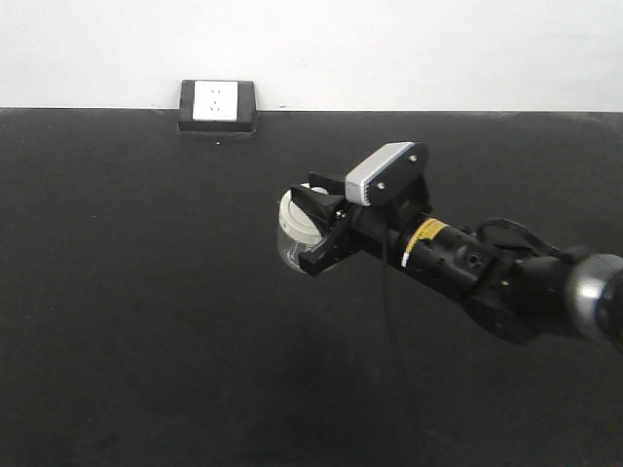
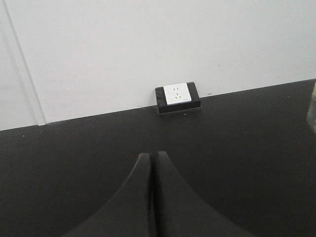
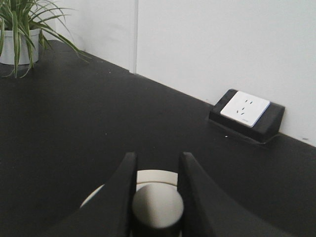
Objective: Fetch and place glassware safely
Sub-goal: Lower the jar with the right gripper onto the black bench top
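The glassware [image 1: 290, 245] is a small clear jar with a cream-white lid [image 1: 298, 218], held up off the black table by the right arm, over the middle. My right gripper [image 1: 311, 230] reaches in from the right and is shut on the lid's centre knob [image 3: 158, 205]. In the right wrist view both fingers [image 3: 129, 170] flank that knob, with the lid's rim [image 3: 157, 177] beyond them; the glass body is hidden there. My left gripper [image 2: 153, 156] is shut with nothing in it, low over bare table. A clear glassy edge [image 2: 311, 106] shows at its view's right border.
A black box with a white socket plate [image 1: 216, 103] [image 2: 177, 95] [image 3: 246, 111] sits at the table's far edge against the white wall. A potted plant in a white pot [image 3: 17, 42] stands at the far left in the right wrist view.
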You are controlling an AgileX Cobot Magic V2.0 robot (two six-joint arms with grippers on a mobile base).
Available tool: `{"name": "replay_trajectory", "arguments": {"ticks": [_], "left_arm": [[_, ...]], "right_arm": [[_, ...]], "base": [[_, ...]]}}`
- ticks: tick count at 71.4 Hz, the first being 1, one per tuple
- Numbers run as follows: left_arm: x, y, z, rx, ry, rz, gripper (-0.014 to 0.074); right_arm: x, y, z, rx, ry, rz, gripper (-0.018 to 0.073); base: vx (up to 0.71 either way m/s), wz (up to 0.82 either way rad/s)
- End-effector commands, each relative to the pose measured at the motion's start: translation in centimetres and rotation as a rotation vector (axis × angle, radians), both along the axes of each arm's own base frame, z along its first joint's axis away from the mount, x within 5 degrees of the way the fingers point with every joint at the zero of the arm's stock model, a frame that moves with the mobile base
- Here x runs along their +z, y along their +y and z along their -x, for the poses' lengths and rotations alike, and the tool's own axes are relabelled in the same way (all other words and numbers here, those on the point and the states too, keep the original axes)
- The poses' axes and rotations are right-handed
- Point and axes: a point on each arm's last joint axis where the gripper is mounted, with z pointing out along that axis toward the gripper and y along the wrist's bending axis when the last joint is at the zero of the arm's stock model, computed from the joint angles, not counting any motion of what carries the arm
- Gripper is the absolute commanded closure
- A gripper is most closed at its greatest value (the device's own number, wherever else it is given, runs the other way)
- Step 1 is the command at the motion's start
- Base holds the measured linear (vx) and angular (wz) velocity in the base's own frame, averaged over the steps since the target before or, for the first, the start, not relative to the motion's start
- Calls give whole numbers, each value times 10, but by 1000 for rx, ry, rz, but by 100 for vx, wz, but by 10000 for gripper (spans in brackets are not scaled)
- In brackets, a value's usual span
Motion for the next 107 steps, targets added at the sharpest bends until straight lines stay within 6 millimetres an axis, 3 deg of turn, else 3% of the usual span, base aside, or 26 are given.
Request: {"name": "replay_trajectory", "arguments": {"ticks": [1,17,38,67,79,99,107], "left_arm": [[14,0,0,-4,-76,10,603],[14,0,0,-4,-76,10,603],[14,0,0,-4,-76,10,603],[14,0,0,-4,-76,10,603],[14,0,0,-4,-76,10,603],[14,0,0,-4,-76,10,603],[14,0,0,-4,-76,10,603]], "right_arm": [[25,5,-12,21,-113,-109,560],[-8,17,-35,36,-114,-78,560],[-48,19,-43,21,-96,-60,560],[-55,19,-43,17,-77,-49,535],[-55,19,-43,20,-77,-48,400],[-55,19,-43,19,-77,-48,-48],[-54,19,-43,19,-78,-49,-149]], "base": [[0,0],[0,0],[0,0],[0,0],[0,0],[0,0],[0,0]]}}
